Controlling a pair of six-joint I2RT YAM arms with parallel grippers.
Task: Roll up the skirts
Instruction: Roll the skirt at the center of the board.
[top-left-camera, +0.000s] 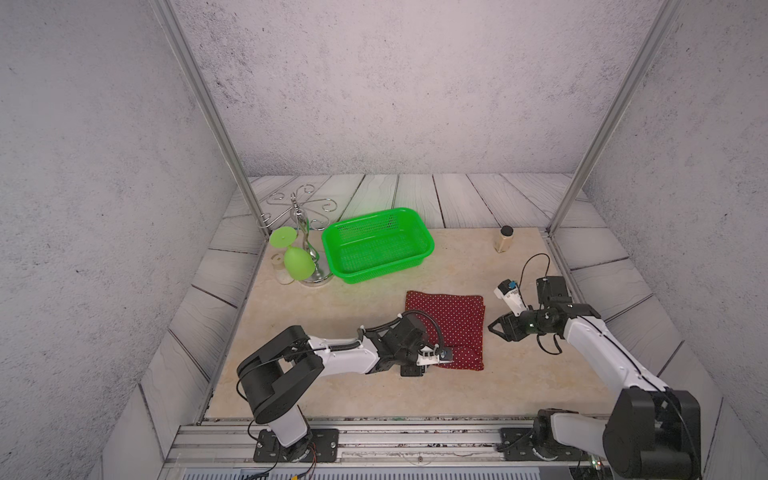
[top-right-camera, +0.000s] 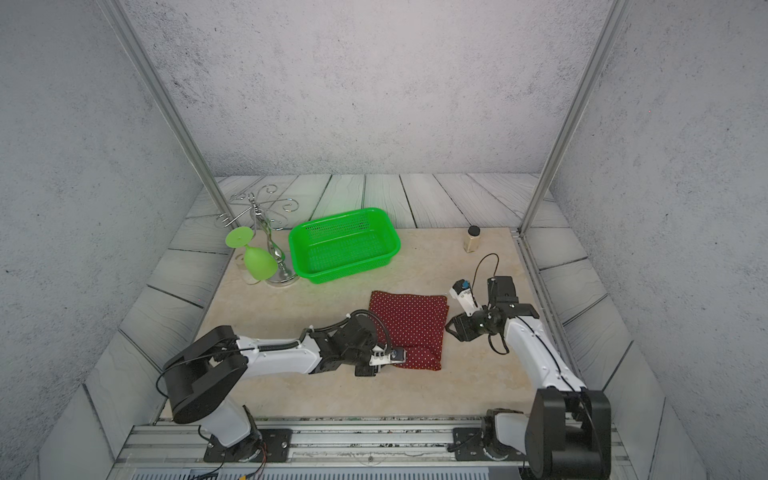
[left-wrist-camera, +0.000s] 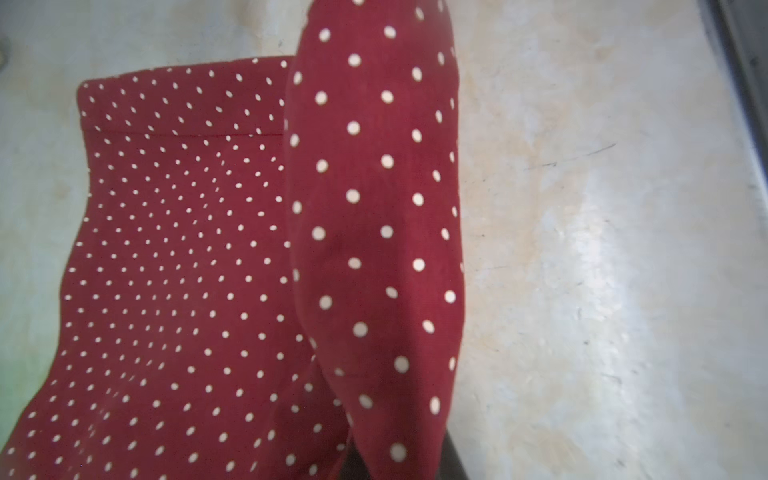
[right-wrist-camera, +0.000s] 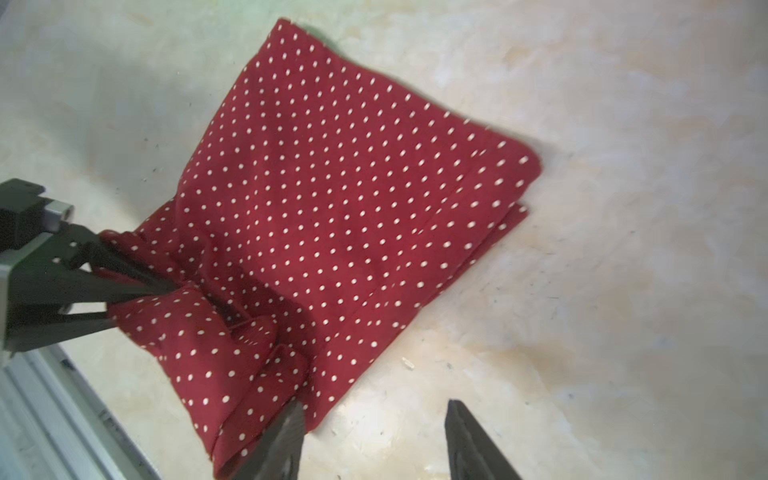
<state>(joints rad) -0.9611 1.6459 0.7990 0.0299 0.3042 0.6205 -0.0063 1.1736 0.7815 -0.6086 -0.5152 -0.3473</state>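
Pinching skirt (top-left-camera: 451, 316) at near edge with our left gripper (right-wrist-camera: 166, 291), jaws clamped on bunched fold. Our right gripper (top-left-camera: 496, 329) gapes empty just beside skirt's right edge. Skirt lies folded on table (top-left-camera: 332, 386), between our arms, nearer us than basket (top-left-camera: 376, 245).

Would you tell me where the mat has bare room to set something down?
Bare mat lies between the green basket and the black-capped jar, along the near edge before the skirt, and between the glass stand and left arm. Crowded: around the skirt, with the left gripper shut on it and the right gripper open beside it.
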